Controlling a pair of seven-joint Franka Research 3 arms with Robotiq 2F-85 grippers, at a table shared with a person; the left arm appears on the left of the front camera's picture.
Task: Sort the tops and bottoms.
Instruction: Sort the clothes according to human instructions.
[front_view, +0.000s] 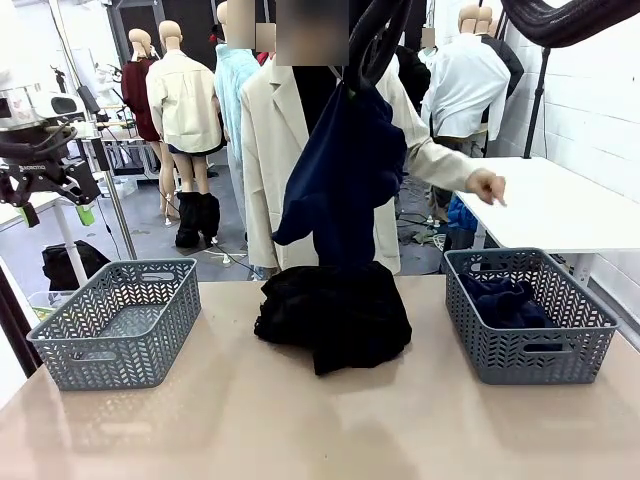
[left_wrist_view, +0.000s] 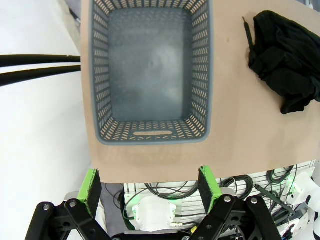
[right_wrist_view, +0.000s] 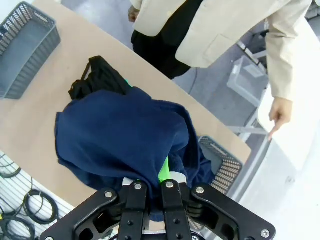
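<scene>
Two grey baskets stand at the ends of the counter (front_view: 300, 420). The left basket (front_view: 120, 345) is bare inside, and the right basket (front_view: 530, 352) already has navy clothes (front_view: 505, 300) in it. The right jaws are pinched shut on a navy garment (front_view: 345, 170), which hangs high over the middle of the counter, above a black pile (front_view: 335, 315) of clothes. Lifted that far, the cloth drapes free of the pile, so it can likely be carried sideways without dragging anything along. Whether it is a top or a bottom I cannot tell, though its colour matches what lies in the right basket.

The left jaws stand wide with nothing between the green pads (left_wrist_view: 206, 182). They hover up beside the left basket and look down into it, seemingly parked clear but ready for the next piece.

In the right wrist view a bright green sliver (right_wrist_view: 127, 83) shows at the edge of the black pile. It may be the shorts, but too little shows to be sure.

The person's hand (front_view: 487, 185) points in the air by a white table (front_view: 560, 210) to the side.
</scene>
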